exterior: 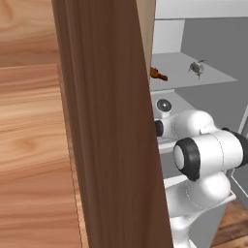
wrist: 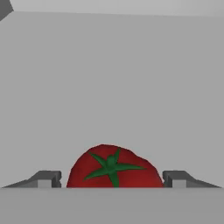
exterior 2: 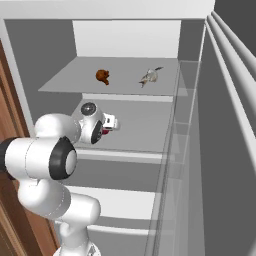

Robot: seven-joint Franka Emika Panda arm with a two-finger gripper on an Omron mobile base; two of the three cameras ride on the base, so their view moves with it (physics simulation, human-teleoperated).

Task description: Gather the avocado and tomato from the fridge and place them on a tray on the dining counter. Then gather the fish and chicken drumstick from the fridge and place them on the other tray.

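Note:
The fridge [exterior 2: 125,37] stands open with my arm reaching onto its second shelf [exterior 2: 140,130]. In the hand view a red tomato [wrist: 113,168] with a green stem sits on that shelf between my fingertips [wrist: 48,179], with a small gap on each side. My gripper [wrist: 113,180] is open around it. From the right base view the hand [exterior 2: 110,122] hovers over a red sliver of tomato [exterior 2: 105,131]. On the upper shelf lie the brown chicken drumstick [exterior 2: 103,76] [exterior: 158,73] and the grey fish [exterior 2: 149,76] [exterior: 196,68]. The avocado, trays and dining counter are out of view.
A tall wooden cabinet panel [exterior: 106,121] hides most of the fridge in the left base view. The fridge door [exterior 2: 227,110] with its rails stands open on the right. Lower shelves [exterior 2: 125,200] sit under my arm.

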